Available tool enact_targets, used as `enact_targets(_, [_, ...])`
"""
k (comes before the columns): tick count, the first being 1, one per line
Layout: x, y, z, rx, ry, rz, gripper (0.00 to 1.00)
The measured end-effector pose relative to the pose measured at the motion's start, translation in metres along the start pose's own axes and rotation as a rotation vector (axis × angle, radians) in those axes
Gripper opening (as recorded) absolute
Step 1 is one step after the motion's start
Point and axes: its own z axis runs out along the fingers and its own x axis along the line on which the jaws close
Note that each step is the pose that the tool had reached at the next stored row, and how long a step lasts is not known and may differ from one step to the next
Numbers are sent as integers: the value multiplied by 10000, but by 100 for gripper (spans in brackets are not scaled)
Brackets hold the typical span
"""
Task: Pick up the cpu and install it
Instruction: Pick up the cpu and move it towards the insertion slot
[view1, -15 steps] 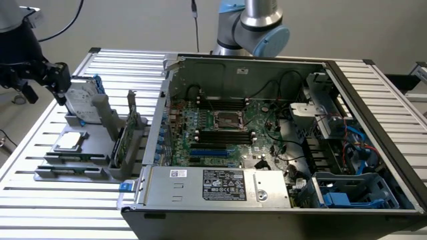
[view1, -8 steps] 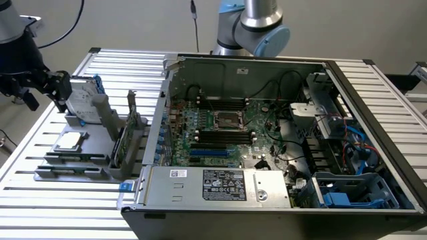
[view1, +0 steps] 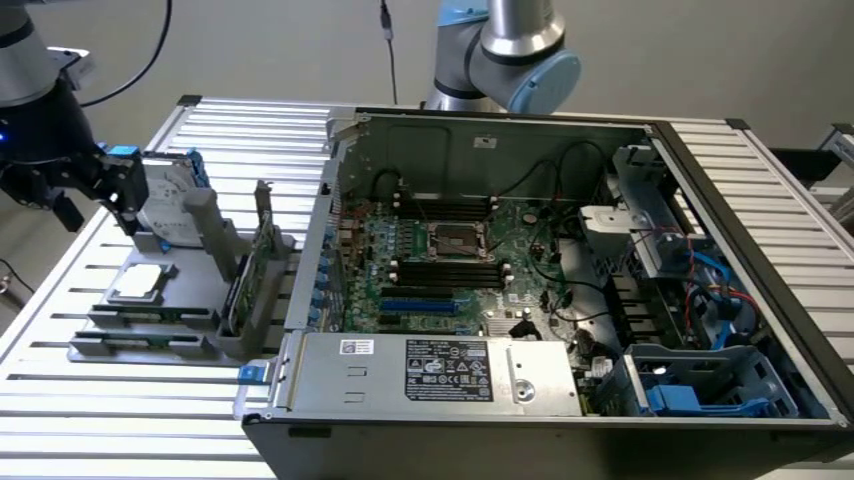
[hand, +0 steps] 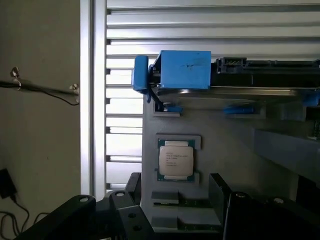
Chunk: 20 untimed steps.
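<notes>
The cpu (view1: 143, 283) is a small flat square chip with a dull silver top, lying in a recess of a grey holder (view1: 127, 325) at the exterior view's left. In the wrist view the cpu (hand: 176, 159) lies flat with its printed face up. My gripper (view1: 96, 200) hangs above and behind the holder, apart from the chip. Its dark fingers (hand: 134, 184) stand wide apart, and the gripper (hand: 176, 189) is open with nothing between them. The dark metal-framed socket (view1: 451, 240) sits in the middle of the motherboard inside the open computer case (view1: 747, 200).
A silver hard drive with blue rails (view1: 167, 195) stands on the holder beside my gripper, its blue end (hand: 185, 69) just past the cpu. An upright card stands in the holder, at the side nearest the case. A slatted metal table (view1: 80, 400) carries everything; a second arm's base (view1: 514, 60) stands behind the case.
</notes>
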Motion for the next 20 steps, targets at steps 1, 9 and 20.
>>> enact_targets(1, [-1, -1, 19, 0, 0, 0, 65])
enact_targets(9, [-10, -7, 164, 0, -13, -2, 65])
enact_targets(20, [-21, -15, 364, -1, -46, -1, 65])
